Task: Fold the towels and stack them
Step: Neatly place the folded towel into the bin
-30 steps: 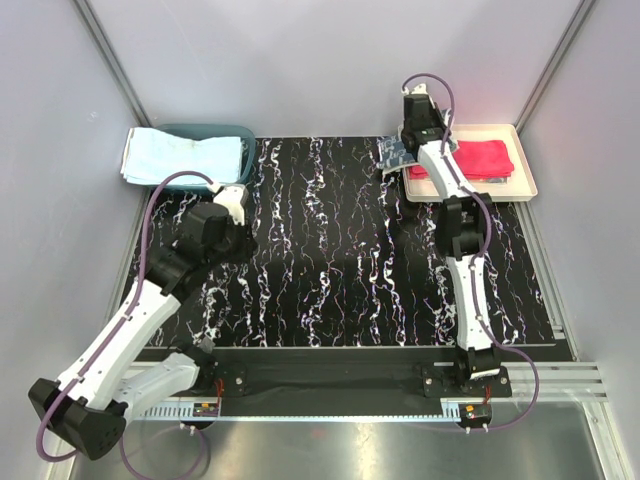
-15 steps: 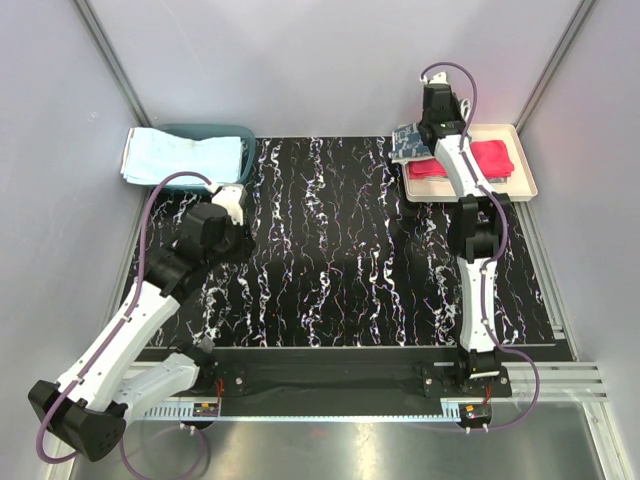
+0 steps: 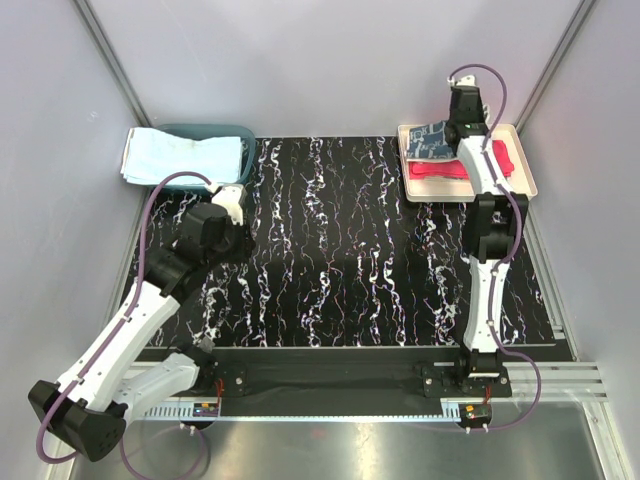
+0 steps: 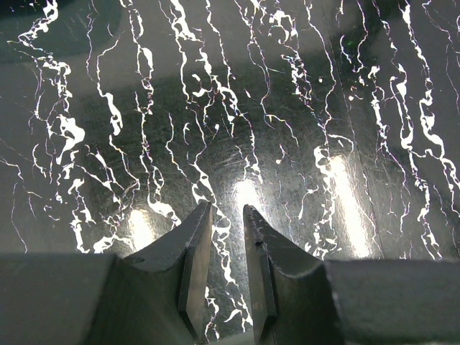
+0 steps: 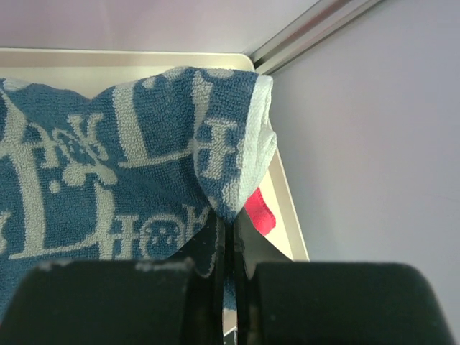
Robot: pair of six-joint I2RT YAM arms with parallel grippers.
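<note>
My right gripper [image 3: 463, 122] [image 5: 228, 228] is shut on a fold of the patterned blue towel [image 3: 430, 140] [image 5: 108, 172], which hangs over the cream tray [image 3: 527, 172] [image 5: 144, 57]. Under it in the tray lies the red-pink towel [image 3: 445, 169] [image 5: 260, 213]. A light blue towel [image 3: 180, 157] is draped over the teal basket [image 3: 240, 132] at the back left. High over the black marbled mat [image 4: 287, 108], near that basket, my left gripper [image 3: 238, 203] [image 4: 226, 210] stands open a little, with nothing between its fingers.
Grey walls close in the back and both sides, and a metal corner post [image 5: 316, 25] stands right behind the tray. The black marbled mat [image 3: 340, 250] covers the table between the arms.
My right gripper has carried the patterned blue towel right, from the tray's left edge to over the tray. The left arm has not moved.
</note>
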